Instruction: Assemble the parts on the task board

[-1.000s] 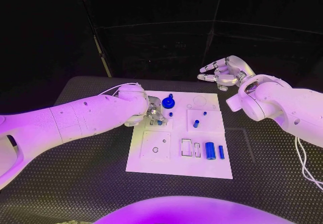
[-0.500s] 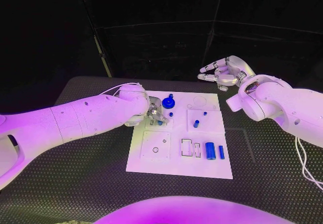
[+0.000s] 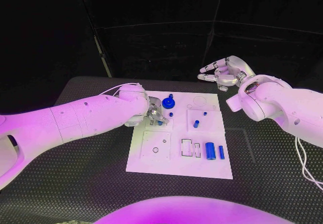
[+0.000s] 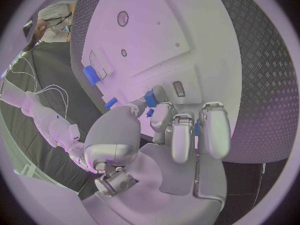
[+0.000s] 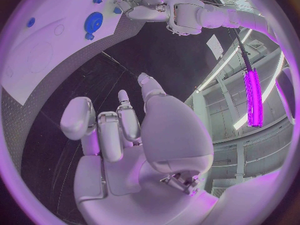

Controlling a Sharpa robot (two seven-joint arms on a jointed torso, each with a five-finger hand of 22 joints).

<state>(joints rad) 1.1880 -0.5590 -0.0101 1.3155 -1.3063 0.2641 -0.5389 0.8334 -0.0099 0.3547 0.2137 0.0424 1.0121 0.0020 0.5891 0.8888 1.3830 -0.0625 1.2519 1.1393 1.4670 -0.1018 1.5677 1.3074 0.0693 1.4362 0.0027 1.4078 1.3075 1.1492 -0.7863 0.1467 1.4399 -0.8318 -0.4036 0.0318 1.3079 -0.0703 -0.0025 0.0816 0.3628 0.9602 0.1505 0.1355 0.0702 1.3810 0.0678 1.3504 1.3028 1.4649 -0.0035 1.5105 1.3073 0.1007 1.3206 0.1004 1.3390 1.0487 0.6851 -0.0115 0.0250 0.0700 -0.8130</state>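
The white task board (image 3: 176, 164) lies mid-table. My left hand (image 3: 153, 114) hovers low over the board's left far part and pinches a small blue part (image 4: 150, 99) between thumb and a finger, close above the plate (image 4: 156, 30). On the board sit a round blue knob (image 3: 168, 101), a small blue peg (image 3: 170, 114), another peg (image 3: 196, 123), a blue cylinder (image 3: 210, 150) and a thin blue bar (image 3: 221, 152). My right hand (image 3: 222, 73) is raised beyond the board's far right corner, fingers apart, holding nothing. The right wrist view shows that hand (image 5: 122, 130) beyond the board (image 5: 31, 65).
Empty rectangular slots (image 3: 189, 147) and a round recess (image 3: 155, 150) mark the board's near half. Black textured table (image 3: 80, 186) surrounds the board. A cable (image 3: 306, 163) hangs beside my right arm.
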